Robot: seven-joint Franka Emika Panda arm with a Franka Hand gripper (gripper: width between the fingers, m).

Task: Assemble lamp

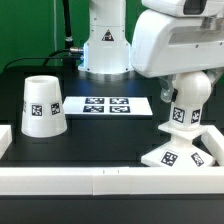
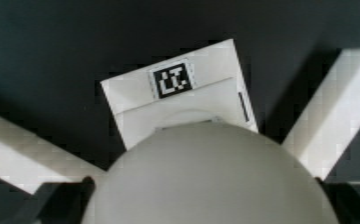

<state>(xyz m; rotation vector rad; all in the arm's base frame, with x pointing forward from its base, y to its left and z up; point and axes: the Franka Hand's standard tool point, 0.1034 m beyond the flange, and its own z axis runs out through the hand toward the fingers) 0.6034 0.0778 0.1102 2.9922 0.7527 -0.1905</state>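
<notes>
The bulb [image 1: 185,103] stands upright on the flat square base [image 1: 180,153], near the low white wall [image 1: 100,180] at the front of the counter [image 1: 100,135], on the exterior view's right. The big white arm hangs right over it. In the wrist view, the round top of the bulb [image 2: 198,175] fills the near part of the picture, the base [image 2: 186,88] with its square tag lies under it, and one of the fingers [image 2: 328,110] shows on each side. The fingers are spread wide but seem to touch the bulb, so they most likely hold it. The shade [image 1: 42,106] sits on the exterior view's left, wide end down, well apart from the bulb. The marker board [image 1: 112,104] lies flat in the middle, between them. It looks like the bulb is in its place and the shade is what is left to add. If the arm lifts crookedly, a finger could pull the bulb and tip it or slide the base. I cannot tell if the bulb is screwed in tight, so a small knock might loosen it. Later, a tilted shade could catch on the round top.
</notes>
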